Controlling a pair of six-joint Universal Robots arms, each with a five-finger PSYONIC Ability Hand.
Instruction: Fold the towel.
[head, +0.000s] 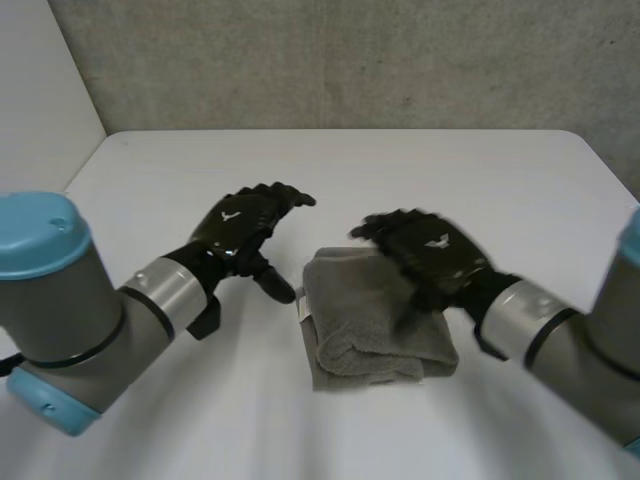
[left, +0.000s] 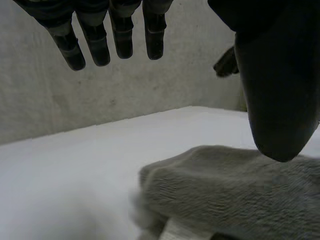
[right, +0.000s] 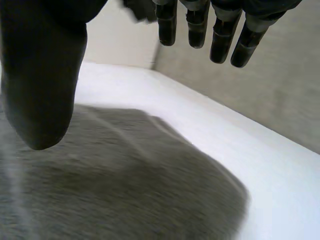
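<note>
**Holding nothing: both hands open at the folded towel**

Head view. The grey towel (head: 375, 320) lies folded into a thick pad on the white table (head: 350, 170), just below and right of the frame's centre. The left hand (head: 245, 225) is left of centre, beside the towel's left edge. Its fingers are stretched out and relaxed, its thumb points down toward the table, and it grips nothing. The right hand (head: 430, 250) is right of centre, over the towel's upper right part, with fingers spread and not closed on the cloth. Whether it touches the towel cannot be told.

Left wrist view. The left hand's fingers (left: 95, 47) hang straight and slightly apart, with the grey wall (left: 100, 100) behind them. The thumb (left: 275, 100) stands wide of them, above the towel. The towel lies under the thumb side of the palm, and bare table lies under the fingertips.

Right wrist view. The right hand's fingers (right: 220, 45) are straight and apart. The thumb (right: 42, 90) is set wide, above the towel, which lies under the palm. Nothing is pinched.
</note>
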